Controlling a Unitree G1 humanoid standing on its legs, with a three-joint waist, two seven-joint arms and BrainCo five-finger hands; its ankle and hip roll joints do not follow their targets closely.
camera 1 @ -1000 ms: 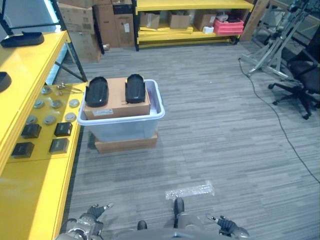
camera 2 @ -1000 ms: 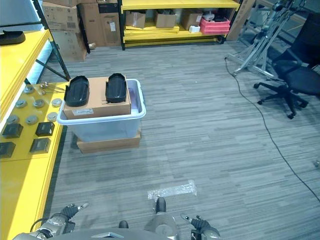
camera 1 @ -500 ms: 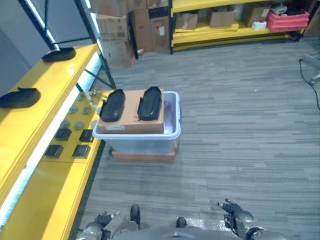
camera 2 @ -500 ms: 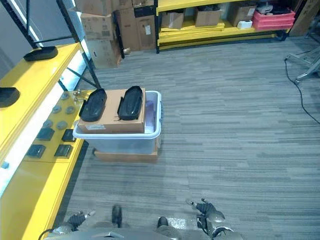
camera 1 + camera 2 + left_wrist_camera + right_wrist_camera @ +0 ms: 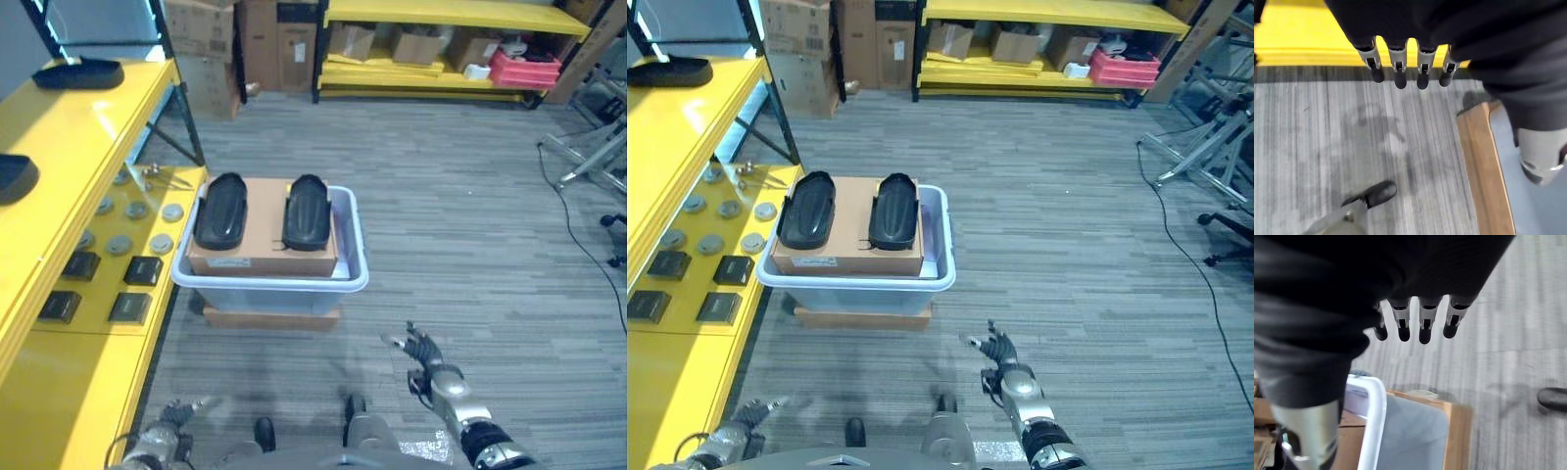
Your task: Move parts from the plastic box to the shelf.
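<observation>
Left eye view: the yellow shelf [image 5: 69,147] runs along the left, close to the plastic box [image 5: 355,257] on the grey floor [image 5: 470,225], so parts need only a short trip. Two black parts [image 5: 221,210] lie on a brown carton [image 5: 263,257] inside the box. The right hand [image 5: 423,354] and left hand [image 5: 176,416] hang near, fingers straight, holding nothing.

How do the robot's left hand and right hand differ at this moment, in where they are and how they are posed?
The right hand is raised and reaches forward over the grey floor, near the plastic box. The left hand hangs low at the lower left, beside the yellow shelf. The right hand is therefore nearer the box than the left hand. Both hands are open, with straight fingers, and hold nothing.
</observation>
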